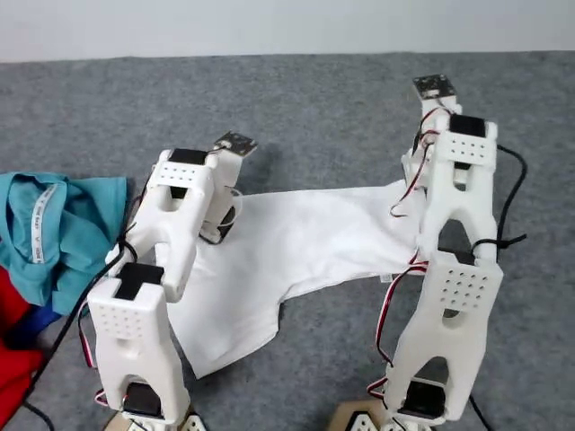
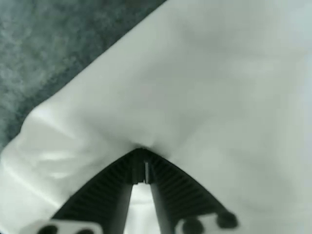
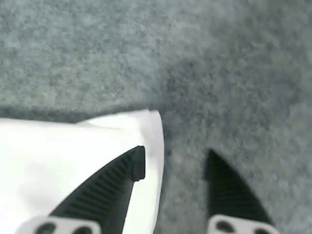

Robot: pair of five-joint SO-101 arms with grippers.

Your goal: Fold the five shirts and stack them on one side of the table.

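At the far left of the grey felt-like surface (image 1: 314, 99) I see a crumpled teal shirt (image 1: 67, 224), with a red garment (image 1: 13, 350) on its near side. Just right of them, my left gripper (image 2: 141, 168) is pinched together on a fold of the white fabric shirt (image 1: 305, 242), which lies spread across the middle between both arms. On the right, my right gripper (image 3: 175, 163) stands apart at the shirt's right edge, one finger over the white cloth, the other over bare surface.
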